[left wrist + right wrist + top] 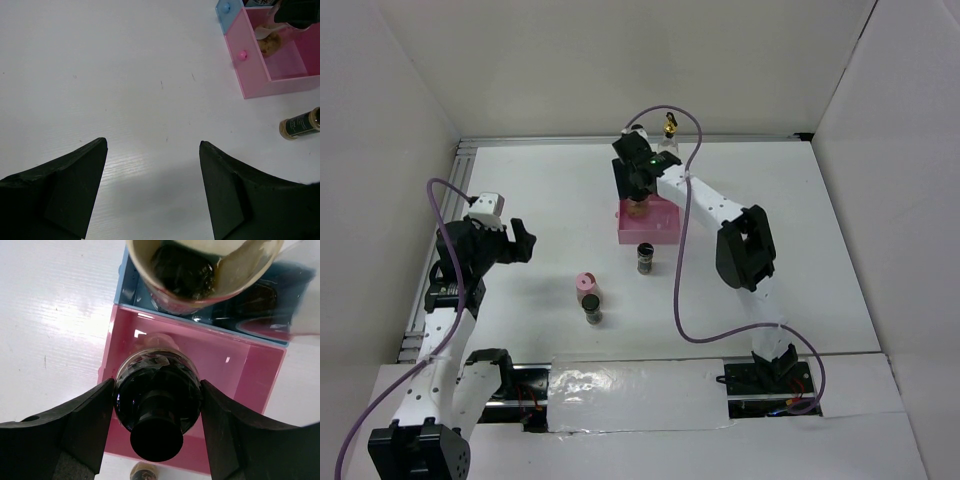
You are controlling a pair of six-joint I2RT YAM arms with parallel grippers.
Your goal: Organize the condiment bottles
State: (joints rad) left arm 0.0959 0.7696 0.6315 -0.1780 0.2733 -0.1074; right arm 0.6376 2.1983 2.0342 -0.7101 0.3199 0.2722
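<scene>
My right gripper (638, 182) (157, 390) is shut on the clear jar with a black cap (157, 410). It holds the jar upright inside the pink tray (660, 232) (240, 365); the jar's tan contents show below the fingers. The clear bottle with a gold spout (669, 127) stands behind it, by the blue tray (127, 287). A black-lidded jar (645, 258) (300, 124) stands in front of the pink tray. A pink-lidded jar (586, 286) and a dark jar (592, 311) stand nearer. My left gripper (520, 240) (152, 150) is open and empty over bare table.
The blue tray (227, 12) adjoins the pink tray (250, 75) on its far side and holds blurred containers (195, 265). White walls enclose the table on three sides. The right arm's purple cable (682, 270) hangs across the table to the right of the jars.
</scene>
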